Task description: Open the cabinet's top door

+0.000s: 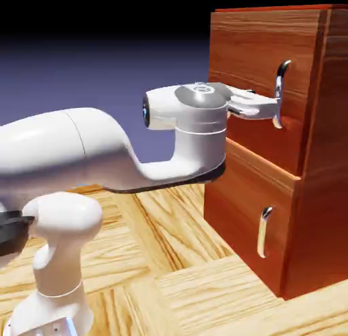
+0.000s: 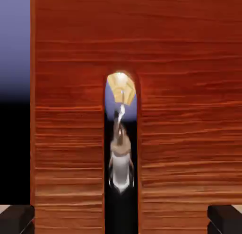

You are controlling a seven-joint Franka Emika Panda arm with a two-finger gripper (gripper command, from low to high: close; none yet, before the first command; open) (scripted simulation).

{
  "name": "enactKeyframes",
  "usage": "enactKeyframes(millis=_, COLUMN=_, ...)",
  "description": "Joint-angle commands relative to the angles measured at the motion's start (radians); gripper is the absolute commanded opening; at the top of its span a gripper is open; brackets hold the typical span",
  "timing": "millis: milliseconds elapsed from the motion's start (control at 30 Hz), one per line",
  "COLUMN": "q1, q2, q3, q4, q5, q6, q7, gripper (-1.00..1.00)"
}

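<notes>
The reddish-brown cabinet [image 1: 319, 192] stands at the exterior view's right. Its top door [image 1: 251, 49] carries a curved silver vertical handle [image 1: 279, 90]. My gripper [image 1: 267, 104] reaches level to that handle, its fingers open on either side of it, and I cannot tell whether they touch it. In the hand view the door's wood [image 2: 189, 110] fills the picture. The shiny handle [image 2: 121, 152] runs down the middle. Both dark fingertips [image 2: 226, 218] sit far apart at the bottom corners, so the gripper [image 2: 121, 220] is open around the handle.
Below the top door sits a shorter panel [image 1: 238, 212] with a smaller silver handle [image 1: 263, 231]. The cabinet rests on a light wooden table [image 1: 204, 287]. My white arm [image 1: 102, 151] stretches across from the lower left.
</notes>
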Motion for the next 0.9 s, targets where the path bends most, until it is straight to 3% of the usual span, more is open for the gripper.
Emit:
enactKeyframes(millis=0, q1=0.036, q2=0.009, q3=-0.019, q4=0.025, q5=-0.010, q6=-0.008, q7=0.003, gripper=0.00)
enactKeyframes(millis=67, q1=0.107, q2=0.026, q3=-0.057, q4=0.075, q5=-0.030, q6=-0.023, q7=0.009, gripper=0.00)
enactKeyframes(millis=100, q1=0.107, q2=0.026, q3=-0.057, q4=0.075, q5=-0.030, q6=-0.023, q7=0.009, gripper=-1.00)
enactKeyframes(millis=567, q1=-0.327, q2=-0.102, q3=0.382, q4=-0.348, q5=0.235, q6=-0.374, q7=0.027, gripper=-1.00)
enactKeyframes(millis=867, q1=-0.457, q2=-0.226, q3=0.708, q4=-0.519, q5=0.540, q6=-0.613, q7=-0.009, gripper=-1.00)
